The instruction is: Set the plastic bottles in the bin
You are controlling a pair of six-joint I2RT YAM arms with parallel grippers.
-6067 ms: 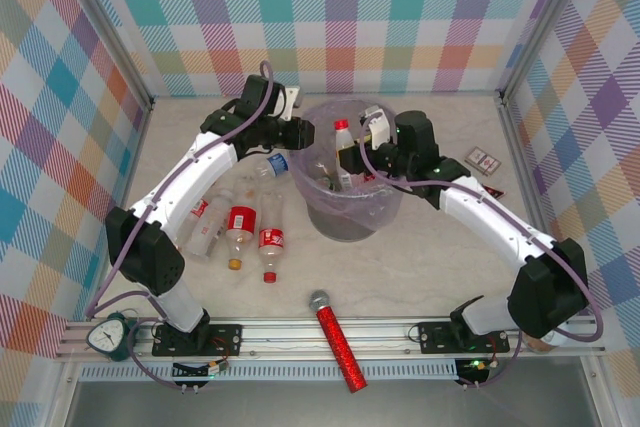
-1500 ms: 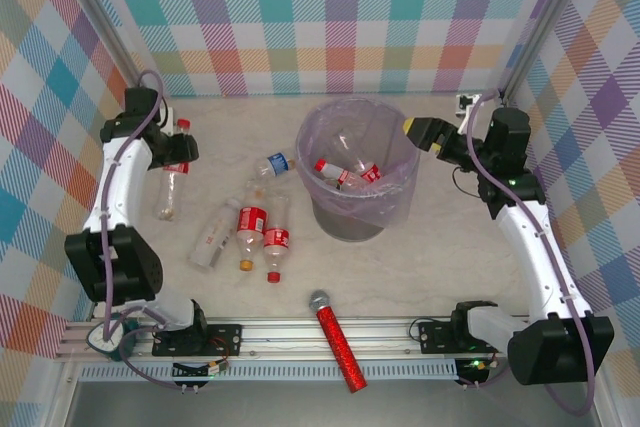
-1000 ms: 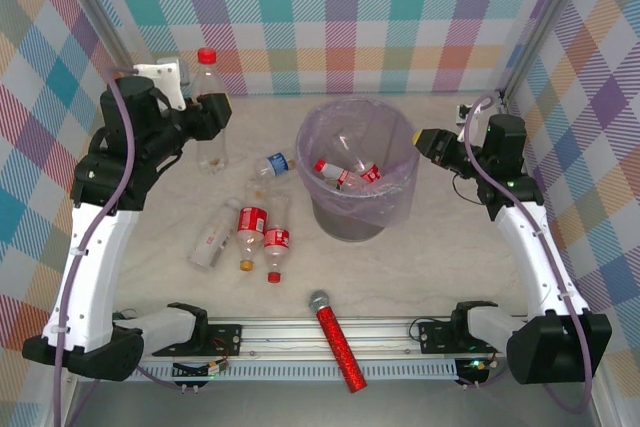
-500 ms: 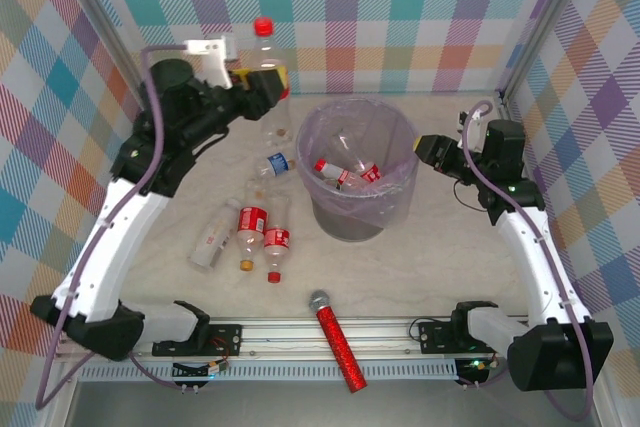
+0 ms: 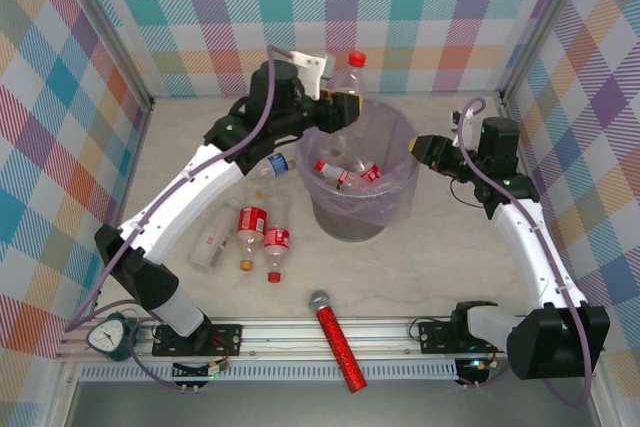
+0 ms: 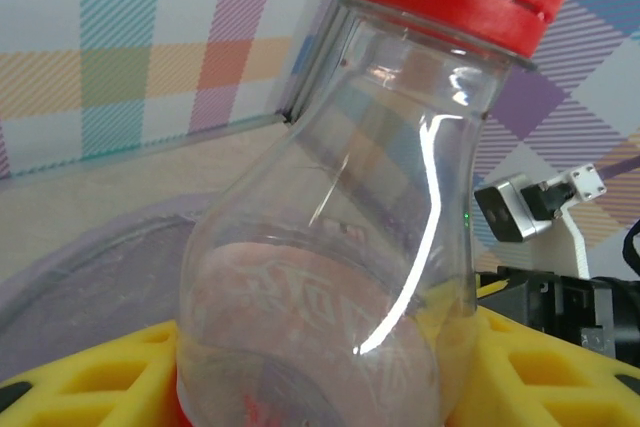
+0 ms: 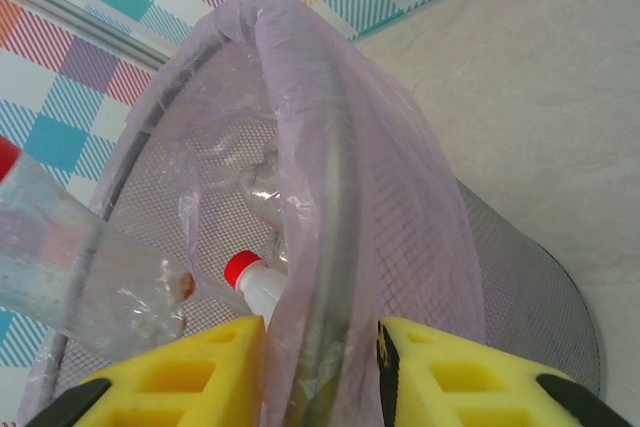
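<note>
Up over the far-left rim of the bin (image 5: 350, 219), the left claw (image 5: 338, 104) is pinching the held bottle (image 5: 350, 75) around its middle. It's clear plastic with a red cap, and the cap leans toward the table's (image 5: 450, 247) far edge. The left wrist view gives the close-up: yellow fingers (image 6: 90, 372) on either side of the bottle, a faded reddish label showing through the curved shoulder, and glare down the neck.

The bin is a round grey mesh bucket lined with a translucent lavender bag, standing mid-table toward the far edge. The right claw (image 5: 424, 146) sits at the bin's right rim with its fingers partly closed. The right wrist view shows the rim and a fold of the bag in the gap between them; whether the pads touch the bag, I cannot tell. That view also catches the mesh wall, a red cap inside, and the held bottle at its left edge.

Counting the plastic bottles from above:
- Two bottles in the bin (image 5: 335, 171) that I can make out.
- One in the left claw.
- Four on the table left of the bin: a blue-labelled bottle (image 5: 272, 164) just beside it, then a white-labelled bottle (image 5: 210, 237) and two red-labelled bottles (image 5: 243, 230) side by side toward the near edge.

One red glittery microphone (image 5: 338, 347) lies across the near edge.
</note>
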